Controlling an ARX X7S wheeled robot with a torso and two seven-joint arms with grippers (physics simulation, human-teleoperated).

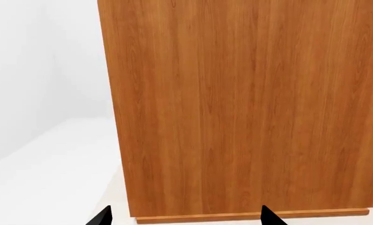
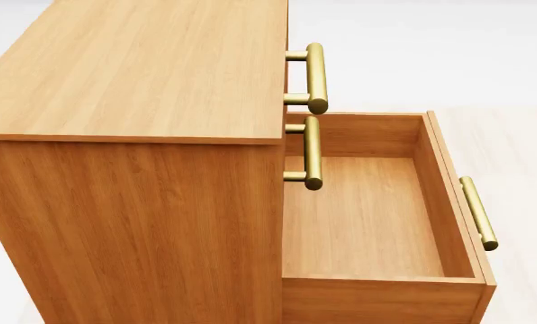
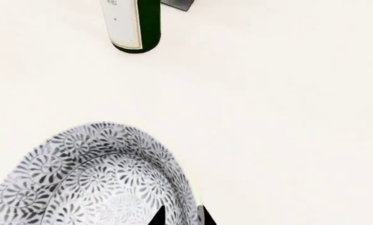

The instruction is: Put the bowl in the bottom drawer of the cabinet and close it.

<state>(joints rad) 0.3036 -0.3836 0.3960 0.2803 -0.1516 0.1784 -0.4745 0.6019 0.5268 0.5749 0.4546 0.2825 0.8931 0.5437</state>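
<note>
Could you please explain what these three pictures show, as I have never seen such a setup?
They are simulator renders from a wheeled robot with two arms. The head view looks down on a wooden cabinet; its bottom drawer is pulled out and empty. The left wrist camera faces the cabinet's plain side, with the left end effector open, holding nothing. The right wrist camera shows the right end effector closed on the rim of a patterned bowl, which rests on a pale surface beside a green bottle.
</note>
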